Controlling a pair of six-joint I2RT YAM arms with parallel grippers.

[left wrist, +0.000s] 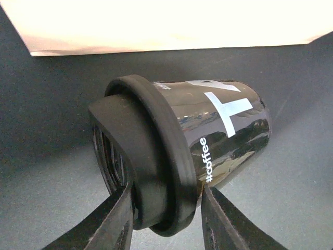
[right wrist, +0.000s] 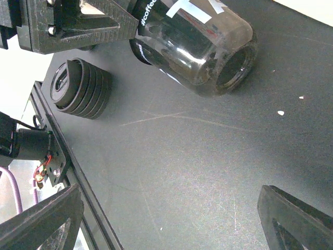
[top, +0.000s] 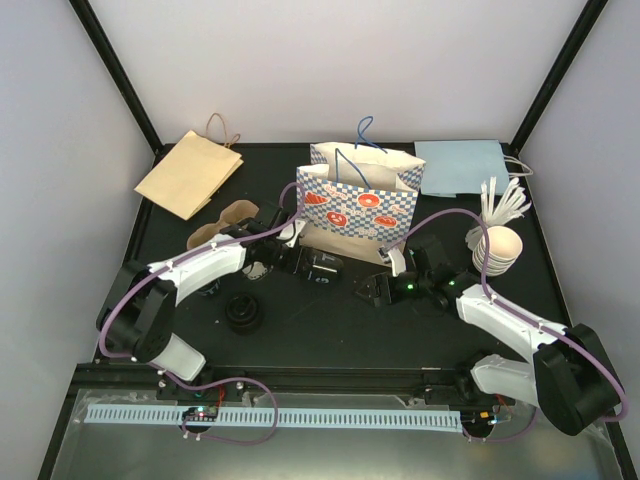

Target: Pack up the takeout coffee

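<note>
Glossy black lidded coffee cup (left wrist: pixel 223 130) sideways, low over dark worktop (right wrist: pixel 208 156), beside checked paper bag (top: pixel 360 200); my left jaws clamped across lid rim. I reckon light, slick, rigid: rim safest hold. Right jaws wide, empty.

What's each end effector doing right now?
Left end effector: closed on the cup, at its lid.
Right end effector: open, empty.
</note>
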